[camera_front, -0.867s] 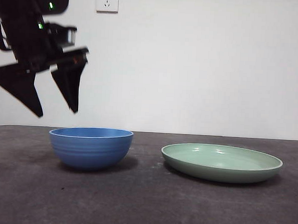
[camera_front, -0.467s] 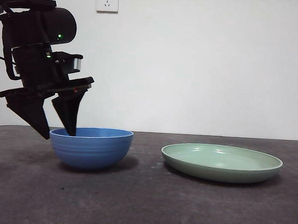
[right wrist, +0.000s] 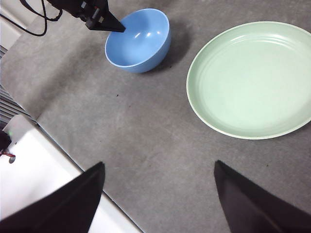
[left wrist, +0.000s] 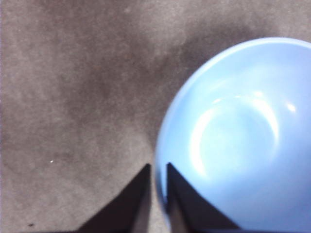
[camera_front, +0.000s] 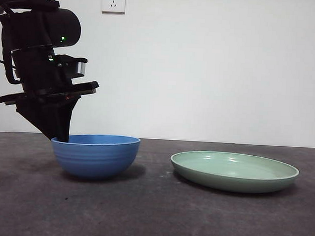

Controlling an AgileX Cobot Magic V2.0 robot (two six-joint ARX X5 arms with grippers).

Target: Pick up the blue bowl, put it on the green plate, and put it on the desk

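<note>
Where left pincer [camera_front: 59,136] grips: blue bowl [camera_front: 95,155] rim.

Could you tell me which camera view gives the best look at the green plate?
The right wrist view: the green plate shows almost whole from above, rim and glossy inside. The front view gives it only edge-on, resting on the desk. The left wrist view does not show it.

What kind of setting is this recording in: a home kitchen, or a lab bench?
Most likely a lab or test bench, not a kitchen: a bare dark desk against a plain white wall with one wall socket, holding only a blue bowl and a green plate.
</note>
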